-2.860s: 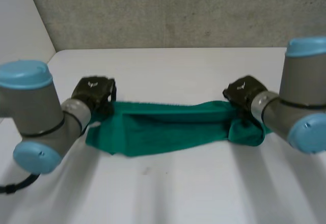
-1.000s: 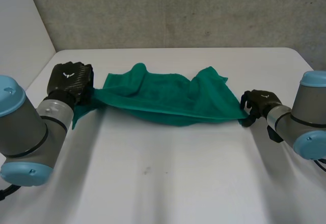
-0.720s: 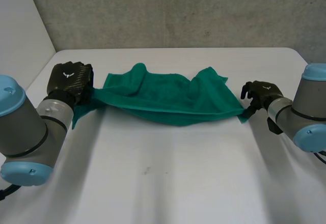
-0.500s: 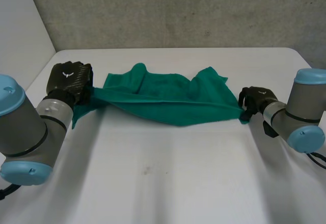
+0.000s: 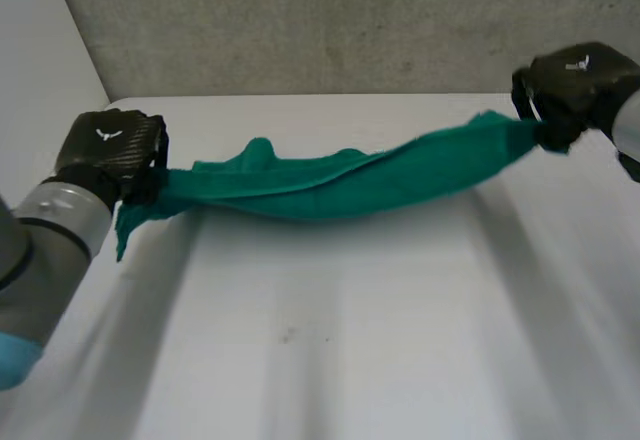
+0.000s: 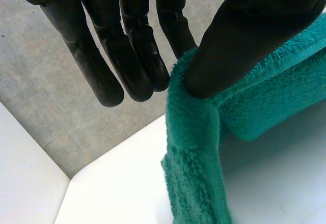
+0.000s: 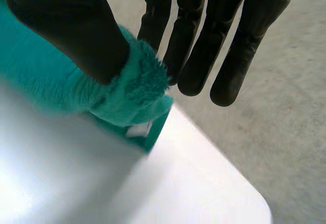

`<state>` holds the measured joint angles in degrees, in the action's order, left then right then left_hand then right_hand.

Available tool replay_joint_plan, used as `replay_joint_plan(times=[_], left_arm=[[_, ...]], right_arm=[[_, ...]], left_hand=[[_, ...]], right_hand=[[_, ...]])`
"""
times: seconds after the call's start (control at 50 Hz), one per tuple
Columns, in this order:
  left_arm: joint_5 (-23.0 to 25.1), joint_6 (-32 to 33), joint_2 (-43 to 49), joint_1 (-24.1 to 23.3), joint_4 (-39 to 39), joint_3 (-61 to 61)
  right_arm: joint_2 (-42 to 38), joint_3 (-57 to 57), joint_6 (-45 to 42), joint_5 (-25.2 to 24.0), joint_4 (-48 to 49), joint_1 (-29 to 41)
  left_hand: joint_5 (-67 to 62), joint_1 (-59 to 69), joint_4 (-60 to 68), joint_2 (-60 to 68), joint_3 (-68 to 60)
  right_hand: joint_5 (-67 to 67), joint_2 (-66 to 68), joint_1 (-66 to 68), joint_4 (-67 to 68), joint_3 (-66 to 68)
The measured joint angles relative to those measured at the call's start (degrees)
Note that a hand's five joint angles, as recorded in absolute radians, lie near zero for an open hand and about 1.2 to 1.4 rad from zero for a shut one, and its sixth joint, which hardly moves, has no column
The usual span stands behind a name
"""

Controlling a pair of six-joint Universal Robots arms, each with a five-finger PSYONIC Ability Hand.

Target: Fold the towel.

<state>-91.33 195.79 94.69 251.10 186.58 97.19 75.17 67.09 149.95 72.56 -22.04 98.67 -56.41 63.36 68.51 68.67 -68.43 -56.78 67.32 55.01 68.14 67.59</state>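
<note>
**Towel held by both ends over the table**

I hold the green towel (image 5: 330,185) strung out between my two hands above the white table (image 5: 350,360). It is bunched into a long band, not spread flat.

My left hand (image 5: 108,150) is over the table's left edge. It has the towel's left end pinched: in the left wrist view my thumb (image 6: 244,40) presses the cloth against one finger. The other fingers (image 6: 127,46) are straight and touch nothing. A short tail of towel hangs from this hand toward the table.

My right hand (image 5: 570,85) is over the table's far right corner and sits higher above the table than my left hand. It grips the towel's right end the same way. In the right wrist view my thumb (image 7: 66,25) clamps a fluffy wad of cloth against the fingers (image 7: 204,46), which point straight out past it. A small tag hangs just under that wad.

From my right hand the towel slopes down toward the middle of the table and sags lowest there, with a small hump of loose cloth on its far side. I cannot tell whether the sagging part touches the table. From there it runs on to my left hand.
</note>
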Motion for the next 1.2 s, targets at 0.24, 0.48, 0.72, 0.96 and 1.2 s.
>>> replay_joint_plan(times=[0.24,0.48,0.72,0.96,1.2], left_arm=[[2.8,10.9,-1.7,0.2,-11.9,5.6],[2.3,16.6,19.8,0.0,-6.6,-9.9],[1.7,15.6,20.9,-0.5,9.5,-41.5],[0.8,10.0,15.5,0.5,21.2,-29.2],[1.3,6.3,15.4,1.8,19.8,-4.8]], right_arm=[[6.0,15.5,-31.5,8.1,-14.4,1.0],[-14.3,2.1,-27.5,15.4,-8.3,5.1],[-17.1,-33.0,-5.2,17.1,10.8,5.5],[-6.9,-13.5,0.7,12.7,25.6,5.1],[-6.7,11.8,0.7,9.8,25.4,5.1]], left_hand=[[0.0,0.0,0.0,0.0,0.0],[0.0,0.0,0.0,0.0,0.0],[0.0,0.0,0.0,0.0,0.0],[0.0,0.0,0.0,0.0,0.0],[0.0,0.0,0.0,0.0,0.0]], right_hand=[[-0.2,0.0,1.1,0.0,0.1],[-0.2,0.0,1.1,0.0,0.1],[-0.2,0.0,1.1,0.0,0.1],[-0.3,0.0,1.1,0.0,0.1],[-0.3,0.0,1.1,0.0,0.1]])
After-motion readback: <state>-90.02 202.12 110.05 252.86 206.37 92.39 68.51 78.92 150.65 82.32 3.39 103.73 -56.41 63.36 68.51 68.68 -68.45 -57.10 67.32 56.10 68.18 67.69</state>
